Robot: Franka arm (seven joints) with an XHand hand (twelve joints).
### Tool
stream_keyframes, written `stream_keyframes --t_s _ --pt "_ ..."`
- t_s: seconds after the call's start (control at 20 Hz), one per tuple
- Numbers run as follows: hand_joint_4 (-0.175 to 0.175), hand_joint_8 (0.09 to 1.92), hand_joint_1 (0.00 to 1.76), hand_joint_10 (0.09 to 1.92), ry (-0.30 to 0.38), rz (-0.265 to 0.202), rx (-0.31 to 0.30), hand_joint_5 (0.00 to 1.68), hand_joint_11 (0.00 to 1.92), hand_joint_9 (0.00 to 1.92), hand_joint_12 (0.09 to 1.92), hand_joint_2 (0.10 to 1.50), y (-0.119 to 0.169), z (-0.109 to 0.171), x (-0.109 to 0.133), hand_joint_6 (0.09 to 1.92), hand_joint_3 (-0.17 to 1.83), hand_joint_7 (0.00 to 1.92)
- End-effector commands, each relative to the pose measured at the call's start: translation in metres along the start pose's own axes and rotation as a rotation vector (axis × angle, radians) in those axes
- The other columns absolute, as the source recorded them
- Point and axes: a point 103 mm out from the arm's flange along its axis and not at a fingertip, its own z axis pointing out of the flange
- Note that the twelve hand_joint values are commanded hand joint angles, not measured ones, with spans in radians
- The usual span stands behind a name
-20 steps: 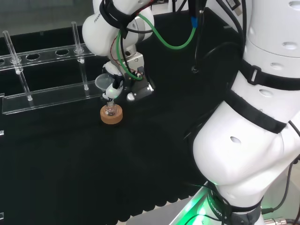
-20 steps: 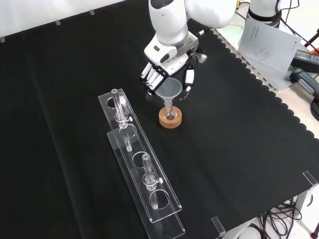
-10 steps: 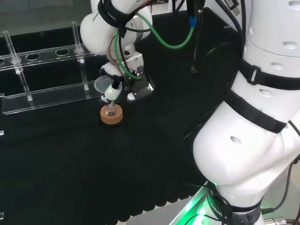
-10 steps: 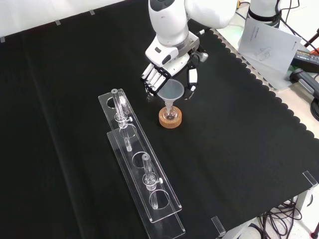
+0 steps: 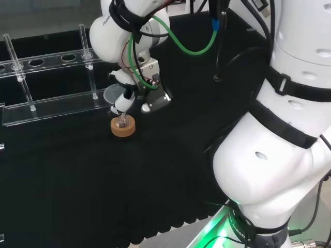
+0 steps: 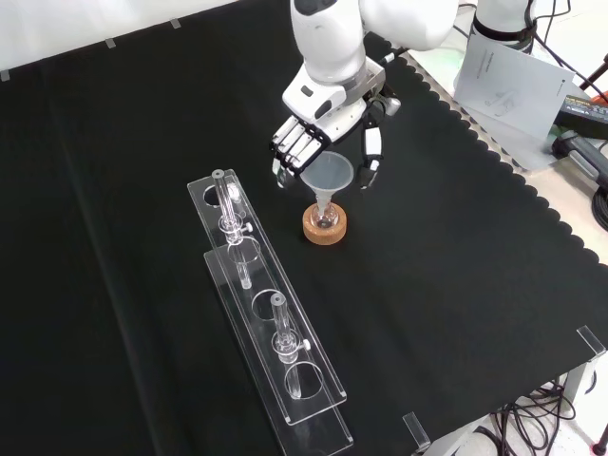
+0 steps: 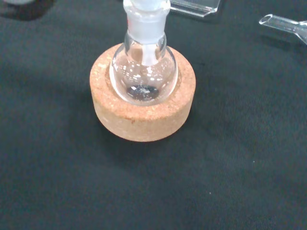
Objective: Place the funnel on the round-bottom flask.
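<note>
black cloth with a scalloped edge covers the bench (image 6: 494,313), matte and soft-looking, and near its middle in the front view a squat cork ring (image 6: 325,226) cups the round-bottom flask (image 7: 144,72), a small clear glass bulb with a short straight neck and a dark speck at its base. the funnel (image 6: 328,176), a translucent cone with a narrow stem, stands with its stem down in the flask's neck, so it looks seated or very nearly so; how deep the stem reaches cannot be told. the hand (image 6: 328,123) hangs right above and around the cone with its fingers (image 6: 290,147) spread to one side and the thumb (image 6: 370,157) to the other, relaxed and apart from the rim as far as the front view shows, holding nothing. the main risk from here seems to be the withdrawal: a finger or the thumb brushing the wide rim on the way up could tip the light, top-heavy funnel out of the neck, or drag the flask off its cork stand, since smooth glass sits there by weight alone. a sideways drift of the wrist would do the same. just beside the flask in the front view lies a long clear acrylic rack (image 6: 271,323) with round holes and slim glass tubes (image 6: 281,328), hard-edged and easy to knock if the hand swings that way
</note>
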Motion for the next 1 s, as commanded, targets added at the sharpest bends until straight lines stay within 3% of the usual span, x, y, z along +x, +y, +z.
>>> stream_keyframes --t_s 0.05,0.2,0.45,0.6,0.95,1.0 --pt "-0.058 0.09 0.48 0.3 0.025 -0.03 -0.038 0.01 0.0 0.0 1.37 0.64 -0.006 -0.013 -0.001 0.09 0.26 0.0" --pt "-0.056 0.09 0.44 0.22 0.027 -0.05 -0.066 0.0 0.0 0.0 1.35 0.64 -0.01 -0.023 -0.002 0.09 0.18 0.0" --pt "-0.064 0.09 0.44 0.62 0.045 -0.065 -0.025 0.01 0.0 0.0 1.45 0.69 -0.014 -0.046 -0.019 0.09 0.11 0.0" --pt "-0.064 0.09 0.45 0.76 0.064 -0.056 -0.03 0.04 0.0 0.0 1.47 0.72 -0.016 -0.06 -0.037 0.09 0.1 0.02" --pt "-0.068 0.09 0.48 0.81 0.076 -0.023 -0.047 0.12 0.01 0.08 1.49 0.75 -0.02 -0.082 -0.075 0.09 0.1 0.13" --pt "-0.069 0.16 0.48 0.81 0.073 -0.018 -0.046 0.14 0.01 0.09 1.49 0.75 -0.02 -0.085 -0.079 0.09 0.1 0.12"
